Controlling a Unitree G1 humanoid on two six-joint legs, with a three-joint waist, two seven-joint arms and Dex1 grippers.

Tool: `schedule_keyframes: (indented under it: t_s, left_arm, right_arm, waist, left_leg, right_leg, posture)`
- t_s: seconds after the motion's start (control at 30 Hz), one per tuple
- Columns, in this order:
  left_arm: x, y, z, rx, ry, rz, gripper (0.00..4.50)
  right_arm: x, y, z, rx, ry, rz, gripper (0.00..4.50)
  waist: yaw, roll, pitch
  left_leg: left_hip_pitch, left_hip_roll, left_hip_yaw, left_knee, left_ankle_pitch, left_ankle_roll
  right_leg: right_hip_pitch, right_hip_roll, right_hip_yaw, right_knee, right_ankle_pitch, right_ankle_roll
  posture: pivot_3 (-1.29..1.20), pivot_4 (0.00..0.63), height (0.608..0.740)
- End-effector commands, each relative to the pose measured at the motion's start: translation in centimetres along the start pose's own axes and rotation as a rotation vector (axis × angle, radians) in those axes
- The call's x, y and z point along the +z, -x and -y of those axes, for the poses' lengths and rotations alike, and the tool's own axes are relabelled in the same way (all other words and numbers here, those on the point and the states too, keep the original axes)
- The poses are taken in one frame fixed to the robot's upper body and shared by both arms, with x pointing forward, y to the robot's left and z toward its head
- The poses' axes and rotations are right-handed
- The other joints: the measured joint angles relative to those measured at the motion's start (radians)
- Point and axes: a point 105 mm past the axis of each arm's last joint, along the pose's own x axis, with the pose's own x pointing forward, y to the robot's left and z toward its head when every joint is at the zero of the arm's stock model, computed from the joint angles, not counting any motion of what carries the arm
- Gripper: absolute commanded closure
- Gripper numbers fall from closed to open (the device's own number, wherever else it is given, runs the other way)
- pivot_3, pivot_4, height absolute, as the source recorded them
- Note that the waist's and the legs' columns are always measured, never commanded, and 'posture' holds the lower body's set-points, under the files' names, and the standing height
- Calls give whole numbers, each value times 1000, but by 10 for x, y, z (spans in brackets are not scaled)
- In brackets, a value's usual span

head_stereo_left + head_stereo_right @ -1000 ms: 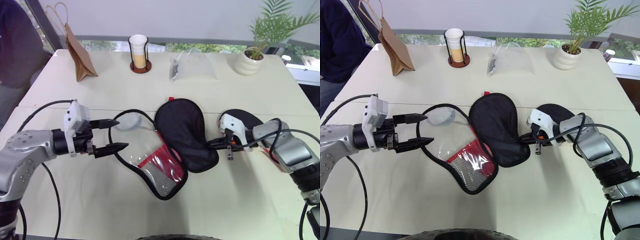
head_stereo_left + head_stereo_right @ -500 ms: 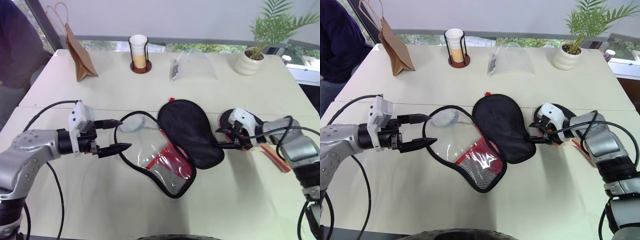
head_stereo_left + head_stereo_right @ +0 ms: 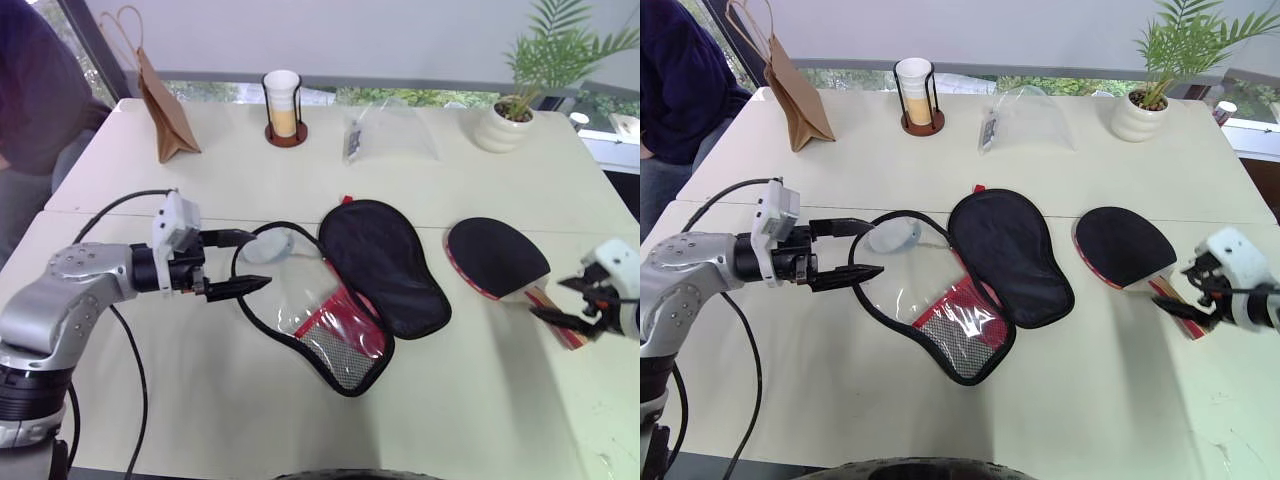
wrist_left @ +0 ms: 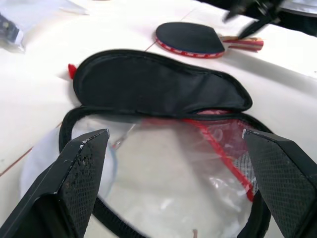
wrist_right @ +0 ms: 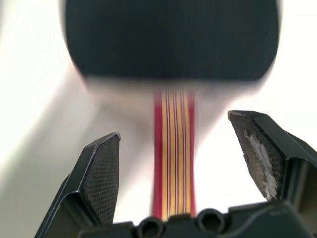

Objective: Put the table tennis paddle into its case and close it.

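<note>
I see paddle [image 3: 497,257] flat on table [image 3: 300,180] | case [image 3: 345,290] unzipped | right pincer [image 3: 1188,291] apart over handle | left pincer [image 3: 240,262] apart beside case

Case [image 3: 385,265] part matt black cloth, part shiny clear plastic; paddle [image 3: 497,257] matt rubber, wood handle.

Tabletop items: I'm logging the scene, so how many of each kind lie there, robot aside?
Table tennis paddle: 1
Case: 1
Paper bag: 1
Cup in holder: 1
Clear plastic bag: 1
Potted plant: 1
Total: 6
</note>
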Motion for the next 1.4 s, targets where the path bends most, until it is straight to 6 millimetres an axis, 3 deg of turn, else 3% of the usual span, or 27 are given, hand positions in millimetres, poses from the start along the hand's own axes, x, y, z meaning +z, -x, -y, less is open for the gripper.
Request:
schedule_keyframes:
  t_s: [0.03,0.2,0.23,0.3,0.43,0.47,0.63,0.8,0.9,0.97,1.2,1.4]
  left_arm:
    - [11,-1,2,-25,-60,21,0]
    - [11,-2,7,-65,-71,8,0]
    - [10,-2,9,-77,-72,5,0]
    - [9,-1,12,-98,-77,-4,0]
    - [8,0,19,-142,-80,-19,0]
    - [7,0,20,-150,-82,-22,0]
    - [6,-1,21,-161,-84,-24,0]
    - [7,-3,19,-159,-85,-16,0]
    - [7,-6,19,-159,-81,-6,0]
    - [7,-8,18,-156,-78,2,0]
    - [6,-11,18,-149,-64,10,0]
    - [5,-10,20,-139,-57,9,0]
  right_arm:
    - [0,8,8,-36,20,6,651]
    - [-8,4,10,-31,-23,-1,651]
    - [-8,3,9,-27,-31,3,883]
    - [-8,1,8,-17,-39,10,1394]
    - [-5,0,6,-3,-43,19,3424]
    - [-3,0,6,1,-43,24,3723]
    - [9,5,7,-14,-38,50,3729]
    - [53,24,3,-51,-54,182,3729]
    - [88,28,-20,-21,-31,269,3729]
    - [104,19,-40,-1,-48,302,3729]
    - [124,-11,-95,47,-116,304,3729]
    - [121,-27,-115,50,-126,252,3729]
  waist:
    - [-1,0,0]
    - [3,0,0]
    - [3,0,0]
    - [3,0,0]
    - [3,0,0]
    - [3,0,0]
    - [3,0,0]
    - [2,2,1]
    - [2,2,1]
    - [3,1,1]
    - [6,1,1]
    - [4,1,1]
  left_leg:
    - [0,0,0,0,0,0]
    - [0,0,0,0,0,0]
    - [0,0,0,0,0,0]
    - [0,0,0,0,0,0]
    - [0,0,0,0,0,0]
    - [0,0,0,1,0,0]
    - [0,0,0,1,0,1]
    - [-1,0,0,1,0,1]
    - [-1,0,0,0,0,1]
    - [-1,0,0,1,0,1]
    - [-2,-1,-1,2,0,1]
    - [-3,-1,0,2,0,1]
  right_leg:
    - [0,0,0,0,0,0]
    - [0,0,0,0,0,0]
    - [0,0,0,0,0,0]
    - [0,0,0,0,0,0]
    - [0,0,0,0,0,0]
    - [0,0,0,0,0,0]
    - [0,0,0,0,0,0]
    - [-1,0,0,0,0,0]
    - [-1,1,0,0,0,0]
    - [-1,1,0,0,0,0]
    - [-1,-1,0,0,0,0]
    - [-3,-1,0,1,0,0]
  posture:
    - [0,150,740]
    - [0,150,740]
    - [0,150,740]
    - [0,150,740]
    - [0,150,740]
    - [0,150,740]
    - [0,150,740]
    - [0,150,740]
    - [0,150,740]
    - [0,150,740]
    - [0,150,740]
    - [0,150,740]
